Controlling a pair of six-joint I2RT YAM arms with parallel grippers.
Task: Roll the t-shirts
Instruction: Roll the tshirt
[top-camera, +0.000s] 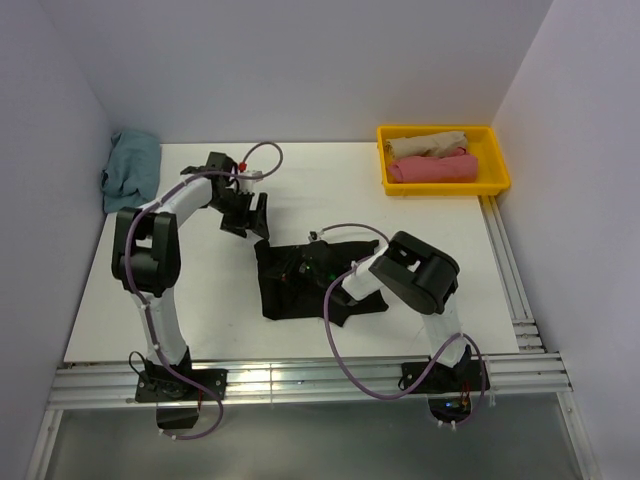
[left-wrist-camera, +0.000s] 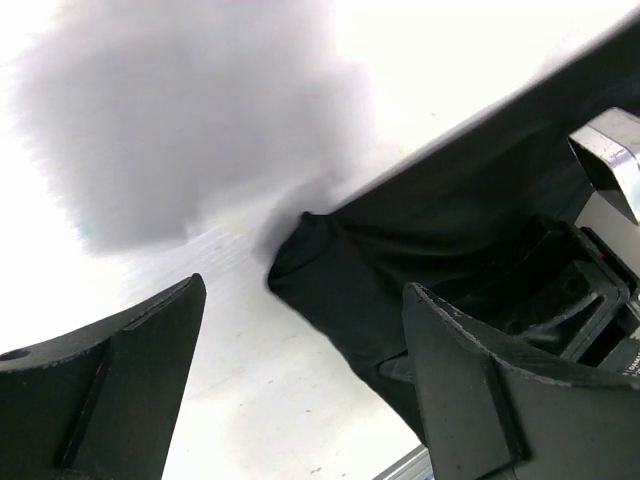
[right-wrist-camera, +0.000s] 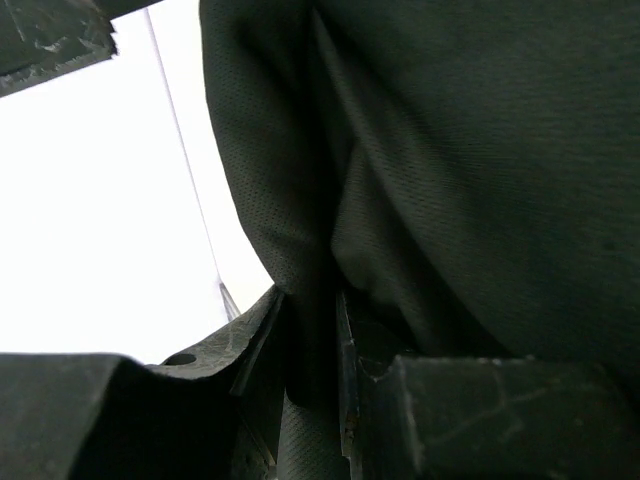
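The black t-shirt (top-camera: 290, 292) lies folded into a narrow block in the middle of the table. My right gripper (top-camera: 312, 266) rests on its upper part, shut on a pinched fold of the black cloth (right-wrist-camera: 300, 250), which runs down between the two fingers (right-wrist-camera: 245, 345). My left gripper (top-camera: 246, 214) hangs open just beyond the shirt's far left corner, holding nothing. In the left wrist view that corner (left-wrist-camera: 340, 270) lies between and ahead of the wide-spread fingers (left-wrist-camera: 120, 370), clear of both.
A yellow tray (top-camera: 498, 183) at the back right holds a rolled beige shirt (top-camera: 425, 144) and a rolled pink shirt (top-camera: 432, 168). A crumpled dusty-blue shirt (top-camera: 132, 168) lies at the back left against the wall. Rails (top-camera: 300, 378) edge the near and right sides.
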